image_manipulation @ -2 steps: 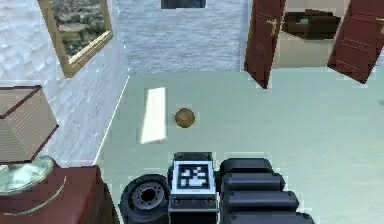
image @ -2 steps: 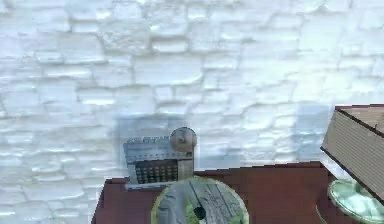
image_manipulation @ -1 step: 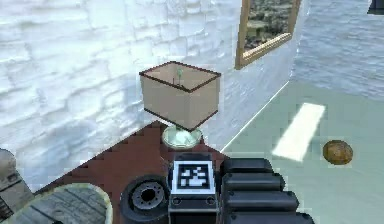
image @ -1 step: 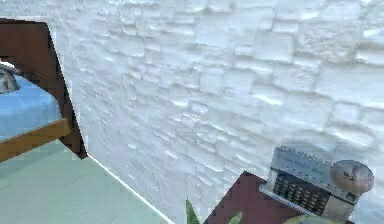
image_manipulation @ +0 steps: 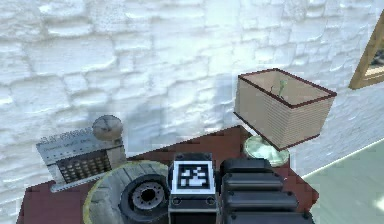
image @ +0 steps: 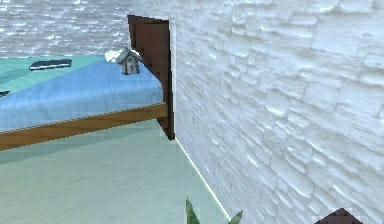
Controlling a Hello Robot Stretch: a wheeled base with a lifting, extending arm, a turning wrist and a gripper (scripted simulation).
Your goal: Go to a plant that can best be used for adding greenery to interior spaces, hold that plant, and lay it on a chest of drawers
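Observation:
Two green leaf tips (image: 190, 212) of a plant poke up at the forward view's bottom edge, just in front of the white brick wall (image: 290, 110). In the arm side view a dark red-brown wooden top (image_manipulation: 225, 145) stands against the brick wall. The arm's dark end with one white marker square (image_manipulation: 195, 178) rises in front of it at the bottom edge. The gripper (image_manipulation: 145, 198) shows beside it as a dark body with a round disc. Its far end cannot be made out, so I cannot tell whether it holds anything.
A bed (image: 70, 95) with a blue cover and dark wooden headboard (image: 155, 55) carries a small birdhouse-like thing (image: 128, 61) and a flat dark item (image: 50, 64). On the wooden top stand a lamp (image_manipulation: 283, 105) and a grey box (image_manipulation: 82, 157). A framed picture (image_manipulation: 371, 55) hangs at the right.

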